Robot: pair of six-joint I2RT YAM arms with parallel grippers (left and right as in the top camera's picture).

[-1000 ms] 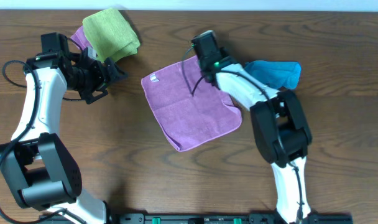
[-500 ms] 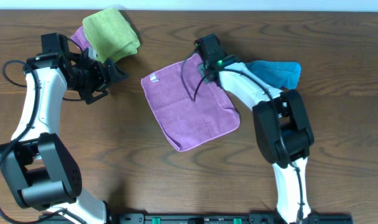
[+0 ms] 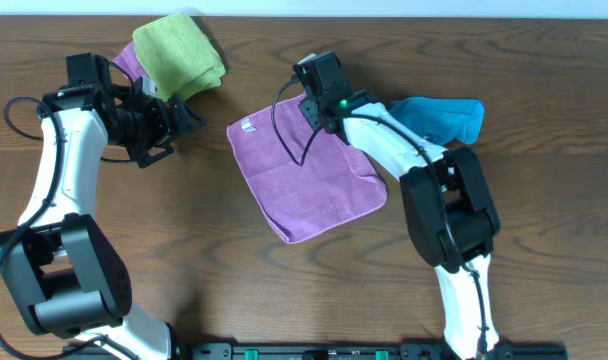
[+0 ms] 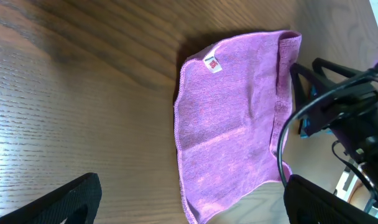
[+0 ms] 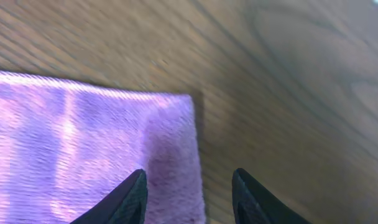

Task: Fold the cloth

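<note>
The lilac cloth lies spread flat mid-table, turned like a diamond, its white label near the left corner. My right gripper hangs over the cloth's far corner. In the right wrist view its fingers are apart and straddle the cloth's edge, one tip over the fabric and the other over bare wood; the right gripper is partly open and closing. My left gripper stands open to the left of the cloth, holding nothing. The left wrist view shows the whole cloth and its label ahead of the left gripper.
A lime-green folded cloth lies at the far left with a bit of purple fabric under it. A bright blue cloth sits right of the right arm. The wooden table's far edge runs along the top.
The right gripper has shifted a little to the left along the cloth's far corner and its fingers have drawn closer together. The left arm has not moved.
</note>
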